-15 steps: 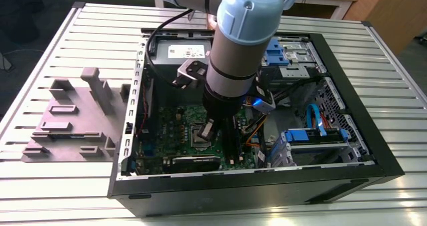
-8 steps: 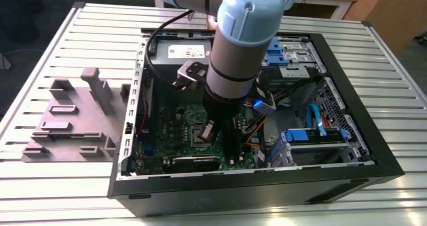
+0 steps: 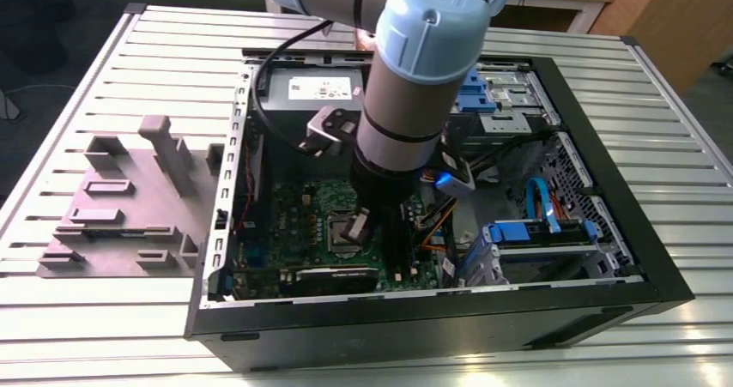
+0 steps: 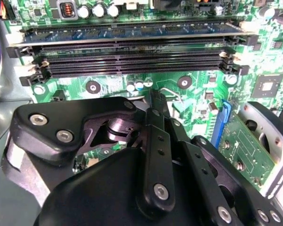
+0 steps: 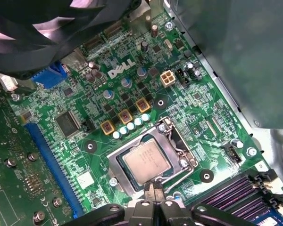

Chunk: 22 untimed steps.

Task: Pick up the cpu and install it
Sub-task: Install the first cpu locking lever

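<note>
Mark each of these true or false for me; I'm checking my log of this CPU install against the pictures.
1. The cpu lies inside the socket frame on the motherboard. True.
2. The gripper holds the cpu lifted high above the board. False: the chip sits flat in the socket, with the fingers together at its edge.
3. The grey tray is inside the computer case. False: it rests on the slatted table, at the exterior view's left of the case.
4. The arm reaches down into the open case. True.
5. Black memory slots run across the board in the second wrist view. True.
</note>
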{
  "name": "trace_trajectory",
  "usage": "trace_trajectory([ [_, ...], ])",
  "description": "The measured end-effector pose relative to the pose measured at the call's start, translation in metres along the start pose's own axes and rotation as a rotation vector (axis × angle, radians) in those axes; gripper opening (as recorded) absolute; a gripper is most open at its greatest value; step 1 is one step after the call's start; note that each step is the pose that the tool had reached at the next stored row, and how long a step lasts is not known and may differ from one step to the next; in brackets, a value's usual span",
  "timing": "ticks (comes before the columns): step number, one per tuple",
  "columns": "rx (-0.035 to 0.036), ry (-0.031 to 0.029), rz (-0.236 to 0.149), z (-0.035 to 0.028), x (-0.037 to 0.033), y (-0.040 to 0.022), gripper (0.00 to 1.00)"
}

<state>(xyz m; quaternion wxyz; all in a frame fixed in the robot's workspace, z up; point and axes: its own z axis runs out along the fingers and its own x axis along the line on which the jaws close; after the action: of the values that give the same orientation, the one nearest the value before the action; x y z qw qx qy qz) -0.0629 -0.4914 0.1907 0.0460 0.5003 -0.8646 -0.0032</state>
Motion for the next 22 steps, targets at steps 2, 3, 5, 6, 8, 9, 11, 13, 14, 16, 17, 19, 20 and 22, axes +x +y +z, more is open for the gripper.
trace_trajectory([
  [2,0.0000,0.0000,0.000,0.0008,-0.0006,-0.0009,0.10],
  [3,0.0000,-0.0002,0.000,0.0012,-0.0009,-0.0015,0.10],
  [5,0.0000,-0.0004,0.000,0.0020,-0.0015,-0.0024,0.10],
  [6,-0.0001,-0.0005,0.000,0.0024,-0.0018,-0.0028,0.10],
  [8,-0.0001,-0.0005,0.000,0.0034,-0.0021,-0.0033,0.10],
  [9,0.0000,-0.0005,0.000,0.0037,-0.0022,-0.0034,0.10],
  [11,-0.0001,-0.0007,0.000,0.0040,-0.0022,-0.0035,0.10],
  [13,-0.0002,-0.0007,0.000,0.0040,-0.0022,-0.0035,0.10],
  [14,-0.0003,-0.0007,0.000,0.0041,-0.0022,-0.0035,0.10],
  [16,-0.0003,-0.0008,0.000,0.0041,-0.0022,-0.0035,0.10],
  [17,-0.0004,-0.0009,0.000,0.0041,-0.0021,-0.0035,0.10],
  [19,-0.0007,-0.0016,0.000,0.0043,-0.0011,-0.0042,0.10],
  [20,-0.0007,-0.0019,0.000,0.0044,-0.0005,-0.0046,0.10],
  [22,-0.0009,-0.0025,0.000,0.0045,0.0006,-0.0052,0.10],
])
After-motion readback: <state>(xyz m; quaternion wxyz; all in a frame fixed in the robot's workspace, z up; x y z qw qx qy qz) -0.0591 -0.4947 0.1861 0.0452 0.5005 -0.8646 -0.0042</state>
